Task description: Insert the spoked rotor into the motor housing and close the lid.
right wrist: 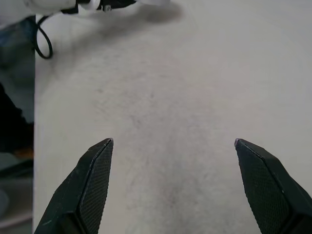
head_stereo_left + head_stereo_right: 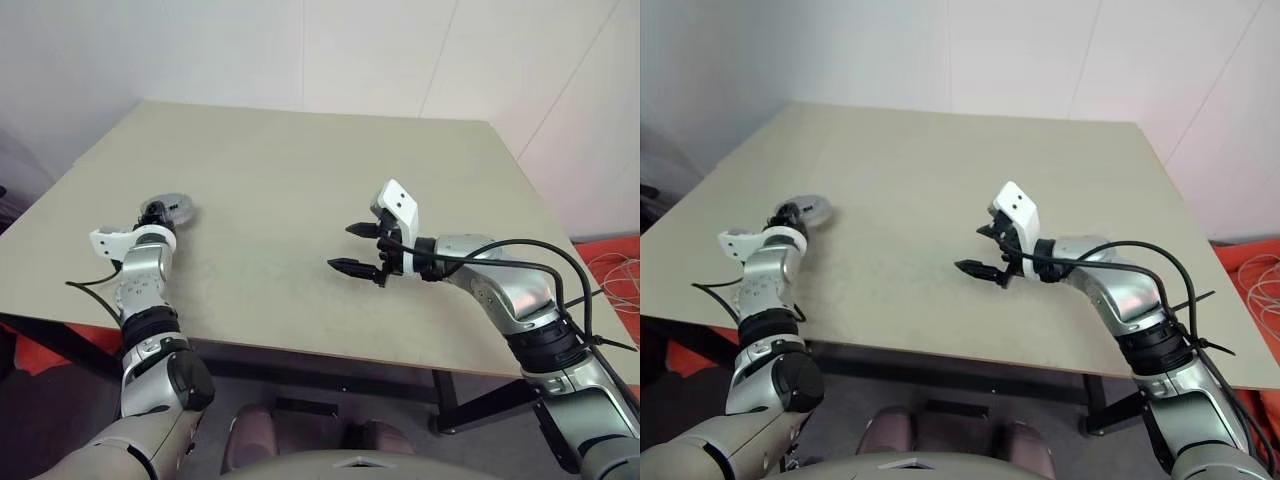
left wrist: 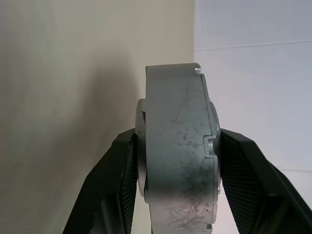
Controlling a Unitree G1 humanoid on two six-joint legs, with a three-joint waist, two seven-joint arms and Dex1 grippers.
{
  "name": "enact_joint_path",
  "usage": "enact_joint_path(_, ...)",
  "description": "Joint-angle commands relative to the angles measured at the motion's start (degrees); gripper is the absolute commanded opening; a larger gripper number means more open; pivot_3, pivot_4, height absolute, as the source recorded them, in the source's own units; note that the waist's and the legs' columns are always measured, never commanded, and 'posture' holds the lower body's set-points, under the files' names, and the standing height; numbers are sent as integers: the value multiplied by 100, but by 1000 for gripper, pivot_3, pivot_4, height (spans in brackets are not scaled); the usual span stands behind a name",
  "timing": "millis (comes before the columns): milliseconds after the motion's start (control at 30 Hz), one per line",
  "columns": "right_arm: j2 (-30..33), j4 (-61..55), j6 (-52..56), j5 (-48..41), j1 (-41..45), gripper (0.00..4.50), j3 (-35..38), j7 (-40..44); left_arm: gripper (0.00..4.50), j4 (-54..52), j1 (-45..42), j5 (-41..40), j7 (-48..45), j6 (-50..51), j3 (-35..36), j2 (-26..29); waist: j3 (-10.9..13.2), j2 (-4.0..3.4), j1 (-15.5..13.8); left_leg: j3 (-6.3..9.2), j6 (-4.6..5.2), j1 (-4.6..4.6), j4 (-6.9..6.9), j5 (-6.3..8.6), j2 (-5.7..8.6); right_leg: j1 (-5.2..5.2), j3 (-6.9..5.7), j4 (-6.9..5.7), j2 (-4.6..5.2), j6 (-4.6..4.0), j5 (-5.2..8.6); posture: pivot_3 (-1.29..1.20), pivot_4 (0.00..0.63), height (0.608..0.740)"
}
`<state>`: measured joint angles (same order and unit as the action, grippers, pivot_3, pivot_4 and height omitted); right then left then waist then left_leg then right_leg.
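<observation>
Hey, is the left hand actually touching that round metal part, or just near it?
Touching. In the left wrist view both fingers press against opposite faces of the metal part.

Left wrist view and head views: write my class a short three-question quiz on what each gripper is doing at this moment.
1. True or false: the right gripper is shut on a part.
2. Choose one: the left gripper A) clamps a round grey metal part across its two flat faces; B) grips a cable; C) holds nothing.
3. Fill in: the right gripper's fingers hang over the bare ____.

Key: 1 false, its jaws stand wide open with nothing between them. 2 A. 3 table.
</observation>
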<state>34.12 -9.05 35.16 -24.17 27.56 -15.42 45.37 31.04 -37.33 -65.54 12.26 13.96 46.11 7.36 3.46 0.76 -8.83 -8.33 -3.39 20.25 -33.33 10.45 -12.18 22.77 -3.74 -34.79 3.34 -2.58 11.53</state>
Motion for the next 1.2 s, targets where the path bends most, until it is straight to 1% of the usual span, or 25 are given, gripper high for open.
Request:
enact_joint_path(33,-47,14,-288,223,5,4500,46,121,2071,-225,-275,-135,43,-98,94,5,0,3,4,0,1,0,0,1,0,-1,0,0,0,-3,1,0,0,740)
enact_joint_path(267,-183,-4,-286,378,-23,4500,141,196,2071,-355,-206,-228,344,74,118,-112,2,5,12,0,7,-2,-4,4,0,-3,0,-2,0,-31,6,0,0,740)
enact_joint_path(333,-204,-13,-284,405,-26,4500,161,218,2815,-385,-192,-245,437,108,125,-139,2,5,15,0,7,-4,-4,4,0,-4,0,-2,0,-32,6,0,0,740)
enact_joint_path(367,-210,-14,-295,427,-27,4500,164,230,3059,-424,-177,-255,473,143,112,-151,2,5,15,0,7,-4,-5,4,-1,-5,0,-2,0,-34,5,0,0,740)
enact_joint_path(467,-196,8,-361,515,-37,4500,141,278,4052,-620,-141,-291,645,186,88,-223,2,5,17,0,8,-12,-6,4,-2,-12,0,-2,0,-46,-2,0,0,740)
enact_joint_path(533,-199,14,-380,556,-42,4500,134,295,4435,-697,-117,-270,741,191,75,-239,2,5,18,0,8,-18,-7,4,-1,-18,1,-2,0,-36,4,0,0,740)
enact_joint_path(633,-200,19,-391,604,-58,4500,146,312,4435,-870,-23,-243,974,262,35,-293,2,5,20,0,9,-21,-9,4,-2,-22,0,-2,0,-35,5,0,0,740)
enact_joint_path(700,-187,29,-404,644,-71,4500,149,334,4435,-1251,159,-182,1610,401,-91,-521,2,5,22,0,9,-23,-9,5,-2,-27,0,-1,0,-34,5,0,0,740)
enact_joint_path(867,-165,82,-445,708,-70,4500,195,399,4435,-2439,798,73,2724,575,-538,-1202,1,3,23,-3,25,-25,-14,14,-2,-50,2,4,5,-34,7,0,0,740)
enact_joint_path(933,-168,121,-451,704,-72,4500,198,456,4435,-2923,1072,231,2676,800,-932,-1287,-1,0,26,-4,26,-27,-14,15,2,-55,2,5,4,-32,8,0,0,740)
enact_joint_path(1000,-183,150,-477,686,-93,4500,207,512,4435,-3188,1212,367,2547,876,-1201,-1298,-1,-1,26,-5,26,-29,-15,15,0,-55,1,5,3,-31,9,0,0,740)
enact_joint_path(1100,-252,308,-578,699,-157,4500,282,490,4435,-3281,1477,1126,1528,1598,-2231,-483,-1,-1,25,-4,27,-28,-19,14,-7,-51,-1,4,-3,-29,10,0,0,740)
enact_joint_path(1133,-260,345,-620,717,-171,4500,292,495,4435,-3279,1523,1248,1263,1719,-2430,-316,-1,-1,27,-4,27,-27,-23,14,-12,-44,-3,4,-5,-28,10,0,0,740)
enact_joint_path(1200,-361,470,-680,555,-244,4500,484,502,4435,-3135,1537,1959,786,1676,-2973,130,-1,-1,26,-3,28,-28,-32,13,-12,-36,-3,4,-4,-27,9,0,0,740)
